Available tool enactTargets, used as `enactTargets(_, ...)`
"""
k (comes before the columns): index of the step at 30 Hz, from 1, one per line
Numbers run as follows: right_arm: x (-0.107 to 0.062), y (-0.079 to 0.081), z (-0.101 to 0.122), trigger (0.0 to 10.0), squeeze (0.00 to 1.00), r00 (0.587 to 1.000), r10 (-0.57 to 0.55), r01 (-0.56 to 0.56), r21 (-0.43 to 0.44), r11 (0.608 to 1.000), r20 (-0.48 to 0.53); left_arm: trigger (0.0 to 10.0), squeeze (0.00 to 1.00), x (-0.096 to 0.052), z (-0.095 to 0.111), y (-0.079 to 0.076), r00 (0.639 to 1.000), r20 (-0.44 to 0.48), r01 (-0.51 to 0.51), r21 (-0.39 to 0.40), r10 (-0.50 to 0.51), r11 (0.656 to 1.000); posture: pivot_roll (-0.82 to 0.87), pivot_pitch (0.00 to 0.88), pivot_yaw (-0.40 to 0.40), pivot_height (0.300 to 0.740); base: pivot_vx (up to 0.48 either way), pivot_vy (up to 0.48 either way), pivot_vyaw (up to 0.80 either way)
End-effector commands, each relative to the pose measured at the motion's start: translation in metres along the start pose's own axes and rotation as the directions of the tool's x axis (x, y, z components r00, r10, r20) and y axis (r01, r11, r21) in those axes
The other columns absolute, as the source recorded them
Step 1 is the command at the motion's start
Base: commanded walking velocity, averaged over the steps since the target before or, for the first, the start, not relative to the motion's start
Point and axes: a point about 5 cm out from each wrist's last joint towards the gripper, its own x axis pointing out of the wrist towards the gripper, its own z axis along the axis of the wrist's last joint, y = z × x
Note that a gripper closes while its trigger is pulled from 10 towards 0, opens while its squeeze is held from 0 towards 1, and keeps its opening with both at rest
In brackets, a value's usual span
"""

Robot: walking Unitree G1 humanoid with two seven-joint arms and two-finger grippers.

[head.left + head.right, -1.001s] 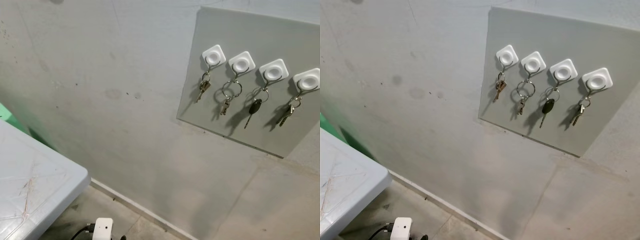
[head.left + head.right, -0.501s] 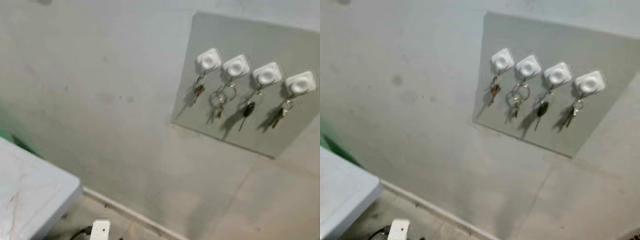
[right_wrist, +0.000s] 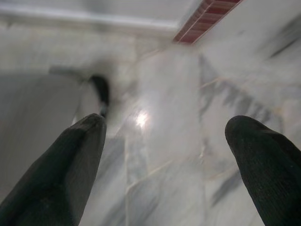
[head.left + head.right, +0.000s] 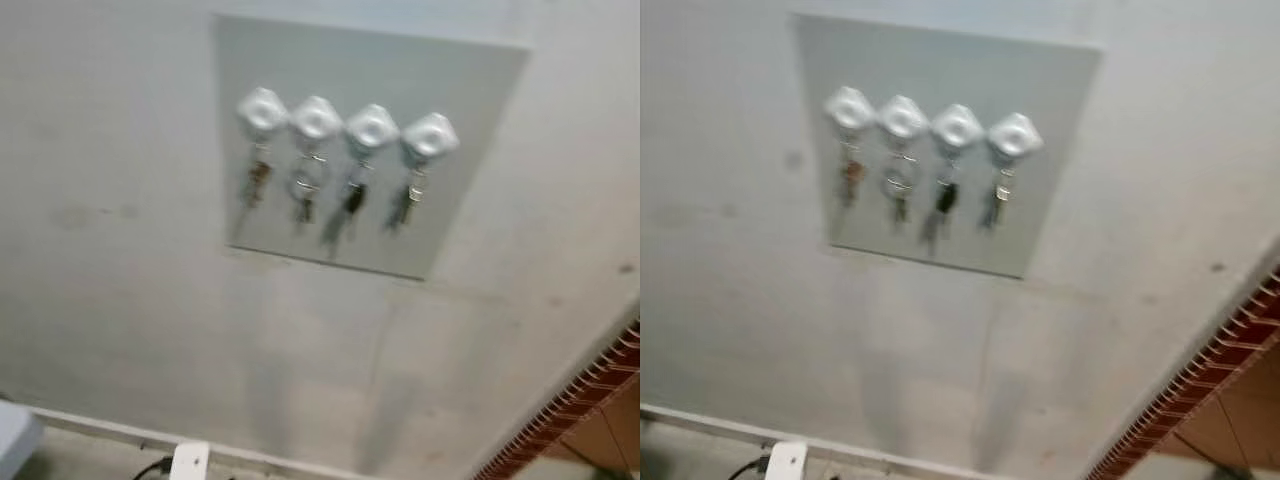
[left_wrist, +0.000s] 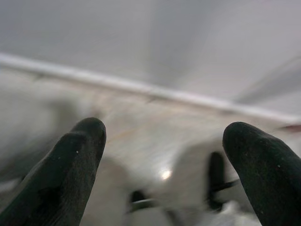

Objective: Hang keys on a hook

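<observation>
Fingers spread wide and empty on left gripper (image 5: 162, 155) and right gripper (image 3: 164, 150), both hung over marble floor (image 3: 164, 183). Farther off, blurred keys (image 4: 258, 183) dangled from four white hooks (image 4: 372, 127) on wall panel (image 4: 470, 90).

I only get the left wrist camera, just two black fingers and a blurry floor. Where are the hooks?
Observer: Four white hooks sit in a row on a grey panel ahead of the robot.
Operator: Do any have keys on them?
Observer: It's blurry, but keys seem to hang under every hook.
Operator: Is my other hand holding keys?
Observer: No. The right gripper is open with nothing between its fingers, pointing down at a marble floor.
</observation>
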Motion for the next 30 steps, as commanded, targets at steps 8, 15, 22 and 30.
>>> enactTargets(8,0.0009,0.0043,0.0037,10.0,0.00,1.000,0.010,-0.011,0.020,1.000,0.014,10.0,0.00,-0.0022,-0.0041,0.0097,0.999,-0.017,-0.029,0.004,0.029,1.000,-0.01,0.000,-0.044,0.740,0.000,0.000,-0.53)
enactTargets(15,0.0010,0.0040,0.0037,10.0,0.00,1.000,0.009,-0.010,0.037,0.999,0.011,10.0,0.00,-0.0019,-0.0032,0.0094,0.999,-0.014,-0.029,0.005,0.029,1.000,-0.01,0.000,-0.043,0.740,0.000,0.000,-0.54)
enactTargets(22,0.0010,0.0040,0.0041,10.0,0.00,1.000,0.008,-0.008,0.042,0.999,0.015,10.0,0.00,-0.0017,-0.0024,0.0096,1.000,-0.013,-0.028,0.013,0.028,1.000,-0.01,0.000,-0.039,0.740,0.000,0.000,-0.69)
enactTargets(30,0.0012,0.0090,0.0054,10.0,0.00,0.999,0.020,-0.021,0.050,0.999,0.034,10.0,0.00,-0.0017,-0.0019,0.0116,1.000,-0.019,-0.018,0.038,0.019,0.999,-0.03,0.000,-0.002,0.740,0.000,0.000,-0.23)
